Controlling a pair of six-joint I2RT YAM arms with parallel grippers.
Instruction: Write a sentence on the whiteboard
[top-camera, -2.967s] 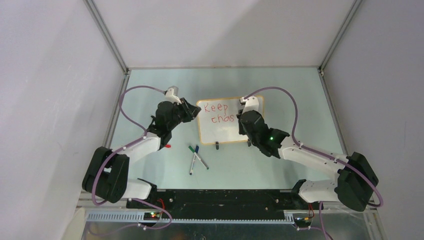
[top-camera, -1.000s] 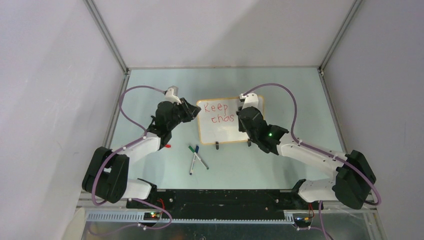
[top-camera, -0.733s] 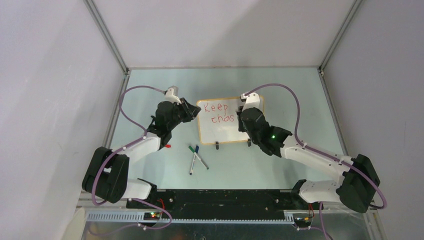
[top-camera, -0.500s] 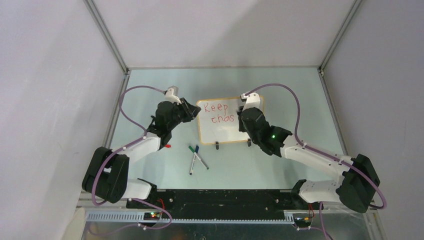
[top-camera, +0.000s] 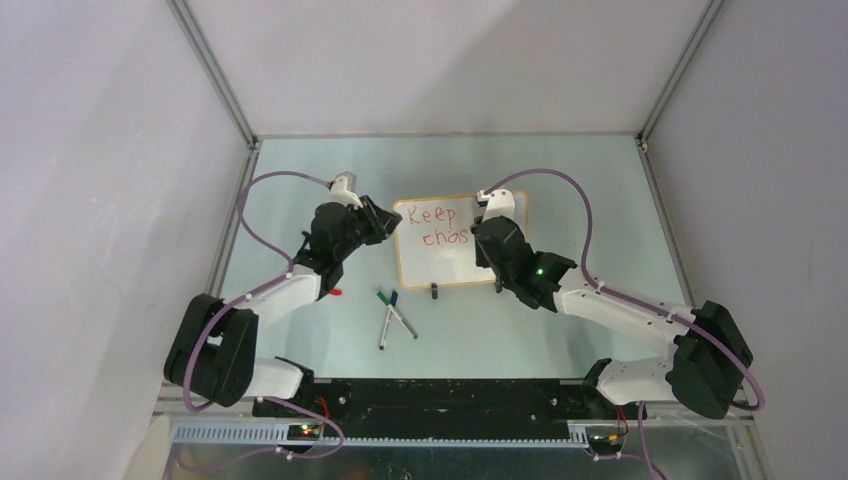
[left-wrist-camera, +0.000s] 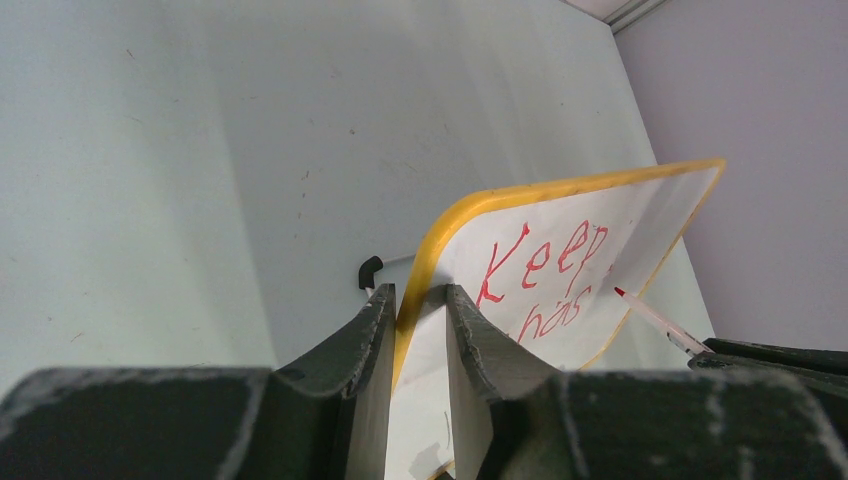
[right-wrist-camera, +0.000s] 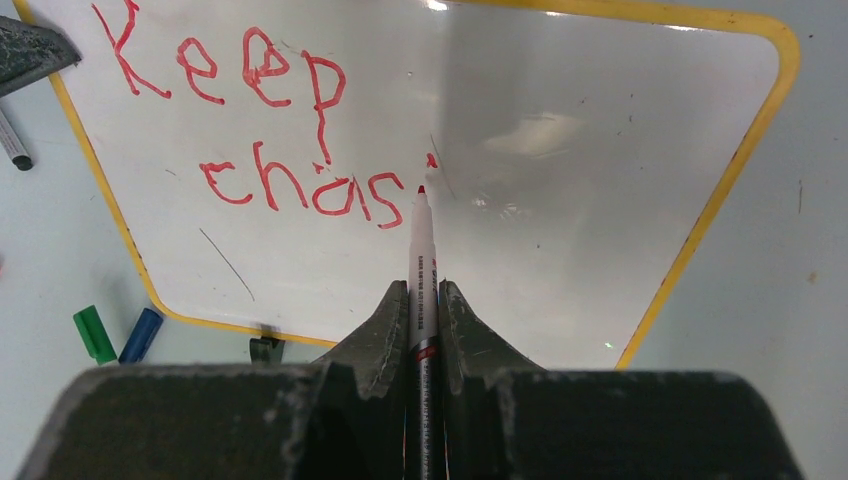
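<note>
the small glossy white whiteboard (top-camera: 445, 266) with its thin orange frame stands mid-table, its red handwritten sentence (right-wrist-camera: 270, 130) stopped at "keep chas". the left gripper (left-wrist-camera: 420, 292) pinches the board's left edge. the right gripper (right-wrist-camera: 421, 288) is pressed tight on a slim red marker (right-wrist-camera: 421, 240), its tip just right of the "s". mid-word, i judge; next comes the "i" stroke.

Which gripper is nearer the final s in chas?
Right. The right gripper holds a red marker whose tip sits just past the s. The left gripper clamps the whiteboard by its left edge, at the far end of that line.
</note>
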